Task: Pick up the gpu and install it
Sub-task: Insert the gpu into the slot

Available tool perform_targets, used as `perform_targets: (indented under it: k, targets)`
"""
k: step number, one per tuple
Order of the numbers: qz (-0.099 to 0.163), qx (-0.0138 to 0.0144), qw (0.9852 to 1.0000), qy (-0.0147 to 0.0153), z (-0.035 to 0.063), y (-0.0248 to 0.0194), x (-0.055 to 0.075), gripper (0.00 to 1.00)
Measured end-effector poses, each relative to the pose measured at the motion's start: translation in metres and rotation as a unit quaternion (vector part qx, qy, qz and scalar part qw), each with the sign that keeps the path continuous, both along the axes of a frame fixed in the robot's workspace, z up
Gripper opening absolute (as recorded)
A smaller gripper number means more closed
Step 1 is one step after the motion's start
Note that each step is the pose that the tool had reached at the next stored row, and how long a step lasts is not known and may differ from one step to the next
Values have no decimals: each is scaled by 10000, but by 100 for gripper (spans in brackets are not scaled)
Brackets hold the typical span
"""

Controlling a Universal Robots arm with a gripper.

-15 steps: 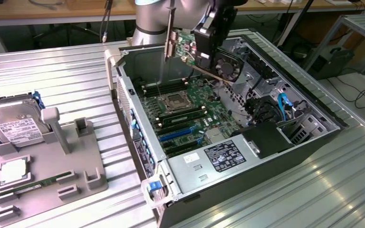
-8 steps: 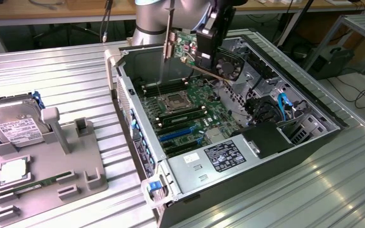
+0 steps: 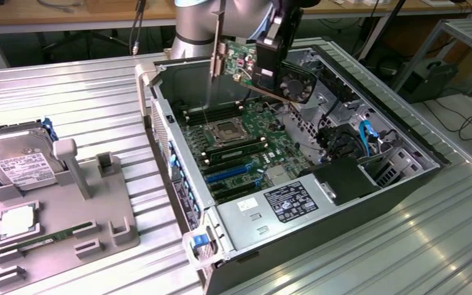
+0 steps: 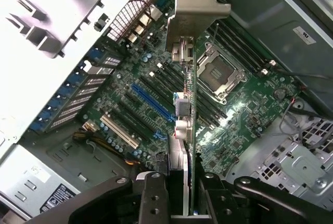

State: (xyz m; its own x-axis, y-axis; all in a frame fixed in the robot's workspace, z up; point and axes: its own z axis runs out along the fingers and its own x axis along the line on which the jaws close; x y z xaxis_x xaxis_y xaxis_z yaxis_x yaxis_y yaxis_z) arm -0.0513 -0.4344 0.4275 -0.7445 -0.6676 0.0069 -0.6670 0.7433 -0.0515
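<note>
The gpu (image 3: 248, 64) is a green card with a black fan and a silver end bracket. It hangs in the air over the open computer case (image 3: 400, 178), above the far end of the motherboard (image 3: 236, 144). My gripper (image 3: 270, 52) is shut on it from above. In the wrist view the gpu (image 4: 190, 125) is edge-on, its bracket pointing away from me, and my gripper (image 4: 186, 203) clamps its near edge between two black fingers (image 4: 153, 198). Beneath it lie the blue expansion slot (image 4: 151, 101) and the CPU socket (image 4: 216, 73), well apart from the card.
A grey fixture tray (image 3: 105, 236) at the exterior view's left holds a hard drive (image 3: 15, 163), a CPU (image 3: 19, 222) and a RAM stick (image 3: 47, 238). Inside the case are the power supply (image 3: 285, 206), blue cables (image 3: 365, 136) and drive bays.
</note>
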Motion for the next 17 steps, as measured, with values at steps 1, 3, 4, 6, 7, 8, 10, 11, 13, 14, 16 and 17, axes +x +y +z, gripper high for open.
perform_targets:
  k: [1, 3, 4, 6, 7, 8, 10, 11, 13, 14, 16, 17]
  targets:
    - [32, 0, 10000, 0, 0, 0, 0, 28]
    - [78, 0, 10000, 0, 0, 0, 0, 28]
    - [109, 0, 9999, 0, 0, 0, 0, 28]
    - [161, 0, 9999, 0, 0, 0, 0, 28]
    - [186, 0, 9998, 0, 0, 0, 0, 28]
    - [213, 0, 9998, 0, 0, 0, 0, 28]
    - [262, 0, 9997, 0, 0, 0, 0, 28]
    - [290, 0, 9996, 0, 0, 0, 0, 28]
    - [357, 0, 9994, 0, 0, 0, 0, 28]
    - [398, 0, 9992, 0, 0, 0, 0, 28]
    - [467, 0, 9989, 0, 0, 0, 0, 28]
    - [494, 0, 9988, 0, 0, 0, 0, 28]
